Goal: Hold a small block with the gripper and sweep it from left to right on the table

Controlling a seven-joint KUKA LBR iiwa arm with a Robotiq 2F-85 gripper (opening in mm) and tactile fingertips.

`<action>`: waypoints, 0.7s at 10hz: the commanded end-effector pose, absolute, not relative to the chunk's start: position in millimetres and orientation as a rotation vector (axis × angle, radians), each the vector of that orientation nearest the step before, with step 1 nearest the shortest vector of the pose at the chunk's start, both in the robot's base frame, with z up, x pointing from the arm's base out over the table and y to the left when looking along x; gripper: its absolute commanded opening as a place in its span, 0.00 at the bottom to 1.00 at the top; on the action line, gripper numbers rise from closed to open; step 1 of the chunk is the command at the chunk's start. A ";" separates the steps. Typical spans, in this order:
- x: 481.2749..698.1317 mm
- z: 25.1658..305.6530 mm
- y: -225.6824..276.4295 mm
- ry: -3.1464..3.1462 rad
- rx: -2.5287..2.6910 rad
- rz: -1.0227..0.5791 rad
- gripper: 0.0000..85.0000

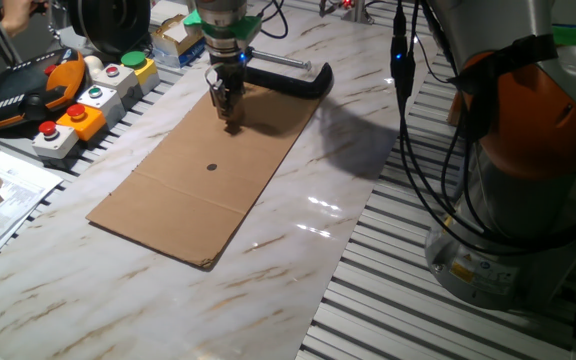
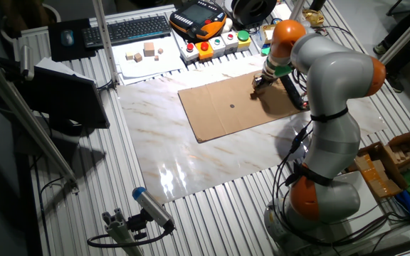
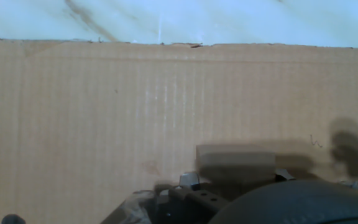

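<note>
Block (image 3: 235, 155) position is the thing to settle: in the hand view a tan, blurred slab sits at lower centre-right, just above the dark gripper body, touching the cardboard (image 3: 104, 106) or very near it. It seems to lie straight ahead of the fingers, between them, its long side running left-right in that frame. Going from large to small: the table (image 1: 388, 210) fills most of one fixed view, with ribbed slats at its lower right and left edges. The cardboard lies flat on it, running from the upper centre down to the lower left, a small dark dot (image 1: 212, 167) near its middle. The arm (image 2: 333, 78) stands at right in the other fixed view and bends over to the sheet's far end. A black clamp (image 1: 288, 78) lies just beyond that end. The gripper (image 1: 230, 118) points down at the sheet's upper end, tips at or just above the surface, apparently clamped on the block, though neither fixed view shows it clearly. I judge the sweep would run along the sheet's free length. No containers hold anything relevant; loose cubes (image 2: 145, 52) rest on paper, upper left of the other fixed view.
</note>
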State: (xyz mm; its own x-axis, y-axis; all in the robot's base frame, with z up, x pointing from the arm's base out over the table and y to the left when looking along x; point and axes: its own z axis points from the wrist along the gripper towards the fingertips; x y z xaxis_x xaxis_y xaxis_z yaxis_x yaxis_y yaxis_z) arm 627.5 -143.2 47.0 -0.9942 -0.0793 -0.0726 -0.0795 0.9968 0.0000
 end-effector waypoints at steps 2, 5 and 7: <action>626.9 45.3 -141.0 3.068 -0.120 0.012 0.01; 627.6 46.4 -137.4 3.070 -0.116 0.015 0.01; 627.9 44.9 -135.1 3.069 -0.116 0.017 0.01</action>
